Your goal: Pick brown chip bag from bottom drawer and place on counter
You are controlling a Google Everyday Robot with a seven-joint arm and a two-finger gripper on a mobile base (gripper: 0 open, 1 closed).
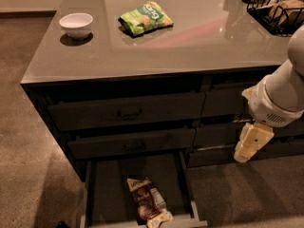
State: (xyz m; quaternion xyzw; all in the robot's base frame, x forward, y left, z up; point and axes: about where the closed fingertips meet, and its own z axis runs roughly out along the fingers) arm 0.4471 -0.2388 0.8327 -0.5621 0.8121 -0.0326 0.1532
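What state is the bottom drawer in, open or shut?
Open: the bottom drawer is pulled out, the brown chip bag lying inside it. The pincer hangs apart, to the drawer's right.

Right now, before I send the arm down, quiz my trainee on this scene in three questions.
1. True or false: the brown chip bag lies in the open bottom drawer.
2. On the counter, what stands left of the green snack bag? A) white bowl B) mug C) can
3. Where is the gripper?
Key: 1 true; 2 A; 3 right of the bottom drawer, below the counter's edge, away from the bag.
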